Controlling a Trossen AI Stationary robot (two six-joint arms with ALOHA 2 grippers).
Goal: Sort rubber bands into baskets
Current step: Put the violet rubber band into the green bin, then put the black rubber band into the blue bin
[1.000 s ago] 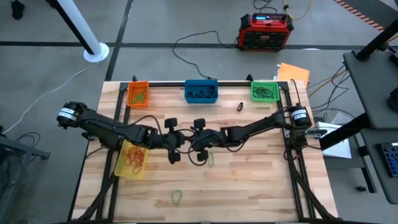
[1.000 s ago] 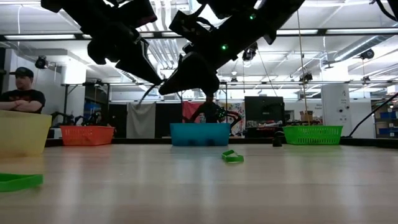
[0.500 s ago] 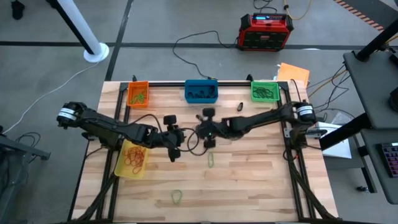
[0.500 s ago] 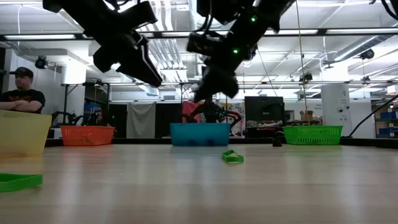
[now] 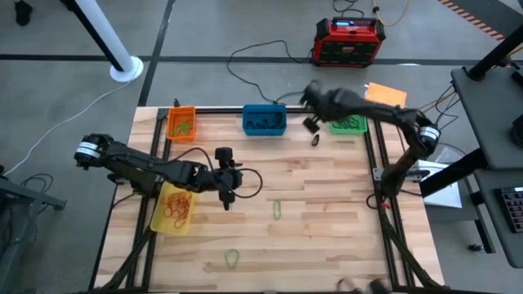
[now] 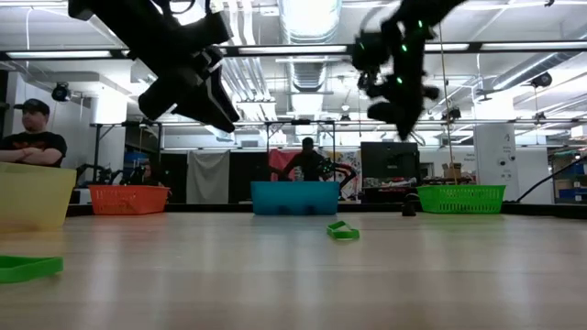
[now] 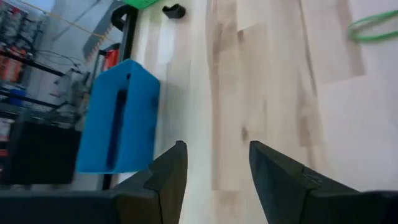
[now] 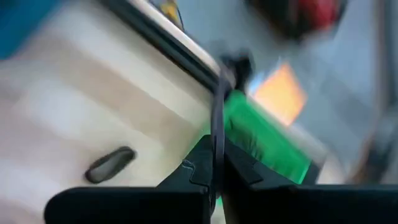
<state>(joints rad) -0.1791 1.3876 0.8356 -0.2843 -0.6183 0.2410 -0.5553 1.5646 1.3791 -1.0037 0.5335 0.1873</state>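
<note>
So we've got the right tool (image 5: 311, 124) pinched shut on a black rubber band (image 8: 217, 130) at 1 o'clock beside the green basket (image 5: 347, 122); left tool (image 5: 228, 196) hangs open mid-worktop (image 5: 327, 204).

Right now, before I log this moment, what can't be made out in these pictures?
- Right gripper: motion-blurred in the high view. The right wrist view shows a thin dark strand between its shut fingers, too smeared to identify.
- Green basket: contents blurred in the right wrist view, partly covered by the arm in the high view.
- Blue basket: the left wrist view shows only part of its inside; the rest is hidden.
- Yellow basket: cut off by the low view's edge.
</note>
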